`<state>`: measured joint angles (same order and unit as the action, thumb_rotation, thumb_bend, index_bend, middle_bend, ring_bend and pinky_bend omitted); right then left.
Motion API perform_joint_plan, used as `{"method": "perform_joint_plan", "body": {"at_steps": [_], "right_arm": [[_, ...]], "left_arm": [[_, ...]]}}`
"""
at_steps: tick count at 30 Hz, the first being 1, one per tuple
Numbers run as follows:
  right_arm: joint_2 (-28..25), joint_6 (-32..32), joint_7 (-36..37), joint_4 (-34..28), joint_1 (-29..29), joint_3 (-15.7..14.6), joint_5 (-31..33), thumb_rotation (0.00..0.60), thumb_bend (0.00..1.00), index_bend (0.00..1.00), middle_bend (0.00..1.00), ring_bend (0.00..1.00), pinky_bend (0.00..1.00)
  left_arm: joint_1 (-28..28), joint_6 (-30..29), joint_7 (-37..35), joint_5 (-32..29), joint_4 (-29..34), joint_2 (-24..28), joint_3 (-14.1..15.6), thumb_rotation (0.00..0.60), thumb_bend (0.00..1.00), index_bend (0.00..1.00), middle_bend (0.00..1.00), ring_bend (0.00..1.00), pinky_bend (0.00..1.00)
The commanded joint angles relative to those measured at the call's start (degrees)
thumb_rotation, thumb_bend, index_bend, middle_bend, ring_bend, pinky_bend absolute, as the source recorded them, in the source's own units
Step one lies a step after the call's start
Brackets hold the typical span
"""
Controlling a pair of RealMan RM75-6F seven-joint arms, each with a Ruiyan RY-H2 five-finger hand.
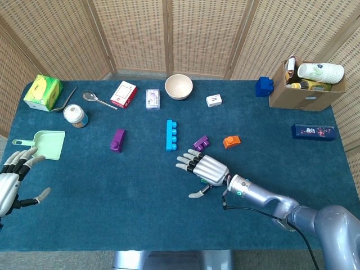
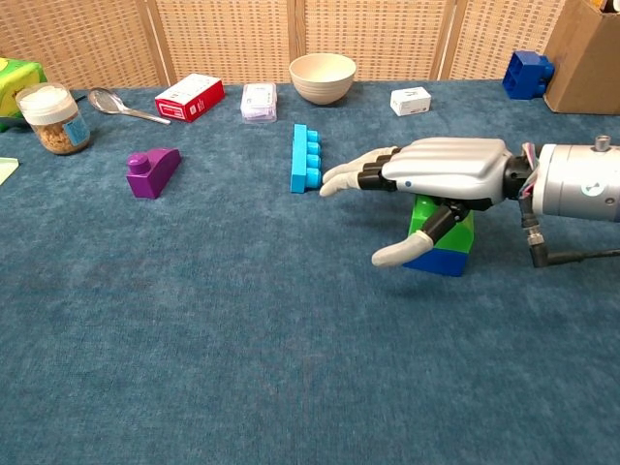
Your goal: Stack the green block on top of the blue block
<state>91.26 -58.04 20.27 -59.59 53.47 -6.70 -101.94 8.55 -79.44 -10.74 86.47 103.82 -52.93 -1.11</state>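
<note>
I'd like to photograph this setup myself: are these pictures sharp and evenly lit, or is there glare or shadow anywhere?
Head view: soft, even light, sharp across the dark blue felt table, no glare. Chest view: crisp too, with mild sheen on the silver right hand, which shades the green block and blue block beneath it.
</note>
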Motion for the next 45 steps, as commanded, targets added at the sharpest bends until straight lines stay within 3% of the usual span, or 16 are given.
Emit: {"method": "perform_joint_plan", "body": {"at_steps": [1, 9, 23, 34, 45], "right_arm": [[-0.45, -0.31, -0.16, -0.03, 0.2, 0.07, -0.28, 0.071, 0.12, 0.01, 0.01, 0.0, 0.0], [-6.62, -1.59, -0.33, -4.88, 0.85, 2.06, 0.93, 0.071, 0.12, 0.01, 0.01, 0.0, 0.0], [-18.9, -3.15, -1.82, -12.48, -6.79, 7.45, 14.54, 0.07, 0.12, 0.01, 0.02, 0.0, 0.0], [-25.15, -7.61, -13.65, -16.3, -19.49, 10.64, 31.65, 0.287, 0.18, 0.05, 0.05, 0.0, 0.0], [-28.21, -19.44, -25.62, -25.15, -31.24, 9.84, 36.5, 0.374, 0.18, 0.11, 0.1, 0.0, 0.0]], "left_arm": [[-0.02, -0.12, -0.1, -0.02, -0.05, 0.05, -0.1, 0.491, 0.33, 0.16, 0.06, 0.0, 0.0], [0.46, 0.24, -0.72, -0.01, -0.61, -0.42, -0.46, 0.492, 0.33, 0.16, 0.06, 0.0, 0.0], [0.19, 0.13, -1.56, -0.75, -2.05, -0.95, -0.5, 0.494, 0.33, 0.16, 0.06, 0.0, 0.0], [-0.4, 1.33, 0.77, -4.1, -3.41, -2.35, -0.41, 0.501, 0.33, 0.17, 0.07, 0.0, 0.0], [-1.84, 0.14, 1.31, -4.89, -5.57, -5.2, -0.06, 0.501, 0.33, 0.18, 0.08, 0.0, 0.0]]}}
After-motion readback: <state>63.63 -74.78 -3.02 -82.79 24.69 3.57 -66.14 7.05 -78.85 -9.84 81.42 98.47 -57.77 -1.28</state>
